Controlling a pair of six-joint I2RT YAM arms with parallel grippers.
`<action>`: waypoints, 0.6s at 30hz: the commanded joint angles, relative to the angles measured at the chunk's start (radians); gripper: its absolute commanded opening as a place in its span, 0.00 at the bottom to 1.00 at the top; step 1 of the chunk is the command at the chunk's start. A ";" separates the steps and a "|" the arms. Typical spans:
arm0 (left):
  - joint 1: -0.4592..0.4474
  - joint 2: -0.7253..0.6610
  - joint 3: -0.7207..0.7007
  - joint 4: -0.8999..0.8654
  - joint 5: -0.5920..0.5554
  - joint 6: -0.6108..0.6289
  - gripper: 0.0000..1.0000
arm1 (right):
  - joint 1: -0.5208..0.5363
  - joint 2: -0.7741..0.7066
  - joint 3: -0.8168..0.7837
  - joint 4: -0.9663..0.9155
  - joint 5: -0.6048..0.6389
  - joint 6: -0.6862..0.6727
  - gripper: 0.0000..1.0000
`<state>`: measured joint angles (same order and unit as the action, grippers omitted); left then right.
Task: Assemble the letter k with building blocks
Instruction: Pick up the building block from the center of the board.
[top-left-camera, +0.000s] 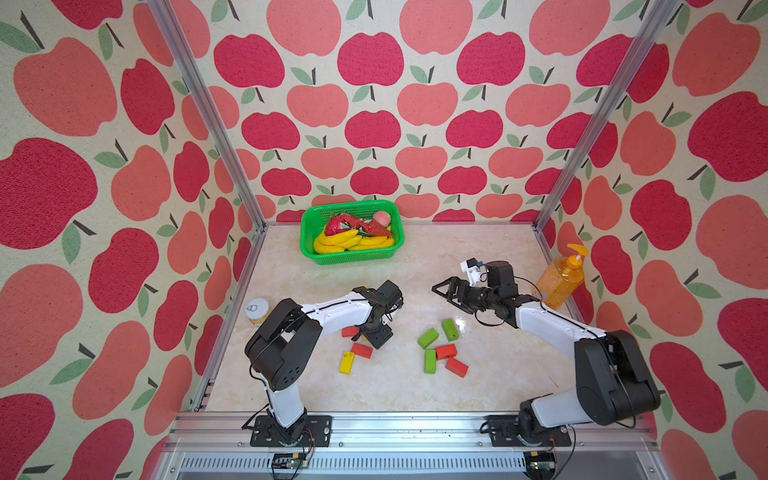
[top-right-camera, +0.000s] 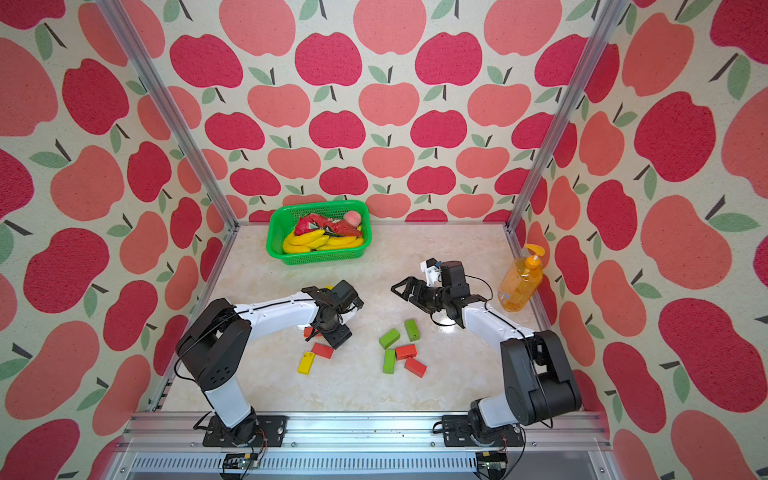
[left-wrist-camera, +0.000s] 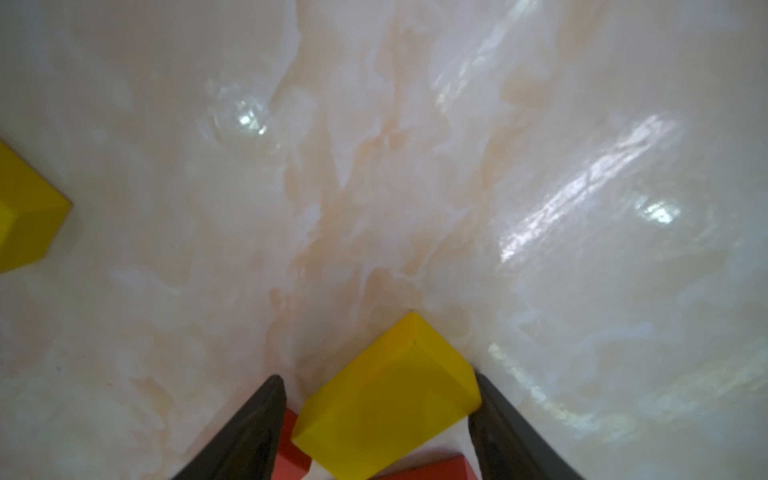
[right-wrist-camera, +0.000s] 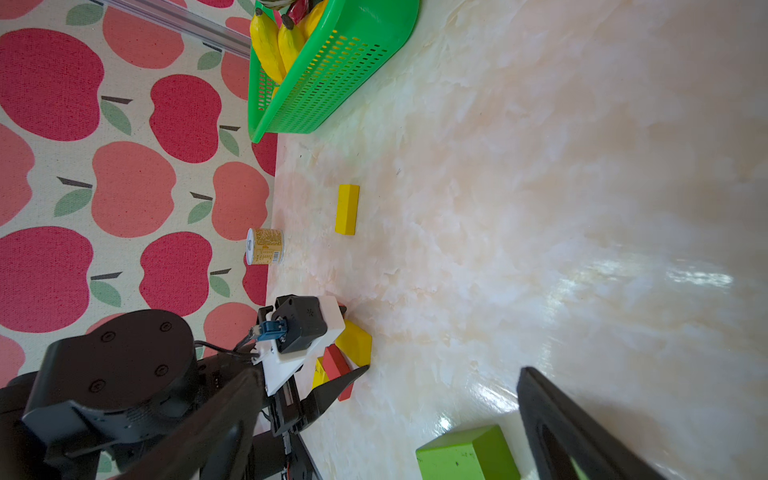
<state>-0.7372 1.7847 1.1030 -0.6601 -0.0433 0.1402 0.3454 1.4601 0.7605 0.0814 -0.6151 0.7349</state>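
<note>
Apple-patterned walls (top-left-camera: 374, 62) enclosed a marbled tabletop (top-left-camera: 415, 270) strewn with building blocks (top-left-camera: 446, 351). The left arm (top-left-camera: 332, 311) bent downward, left fingers (left-wrist-camera: 249, 436) flanking a yellow brick (left-wrist-camera: 390, 403) beside red bricks (left-wrist-camera: 432, 467), grip unclear. The right fingers (right-wrist-camera: 557, 419) hovered wide apart, empty.

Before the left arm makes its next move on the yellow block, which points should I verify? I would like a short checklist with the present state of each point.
1. The yellow block lies between the fingers of the left gripper: ok.
2. It is squared to the jaws: not ok. It sits diagonally, with a gap at one finger.
3. Neighbours are out of the way: not ok. A red block lies right by one fingertip.
4. The yellow block rests flat on the table: cannot tell.
5. The right gripper is open and empty: ok.
</note>
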 joint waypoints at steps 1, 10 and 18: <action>0.001 0.068 0.013 0.015 0.016 0.021 0.69 | -0.006 0.011 -0.004 0.006 0.002 -0.003 0.99; 0.004 0.081 0.023 0.003 0.037 0.005 0.55 | -0.006 0.015 -0.004 0.014 -0.006 0.003 0.99; 0.020 0.082 0.030 0.008 0.062 -0.005 0.44 | -0.006 0.024 -0.003 0.015 0.000 0.000 0.99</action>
<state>-0.7315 1.8202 1.1393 -0.6525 0.0231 0.1474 0.3454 1.4681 0.7605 0.0864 -0.6155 0.7353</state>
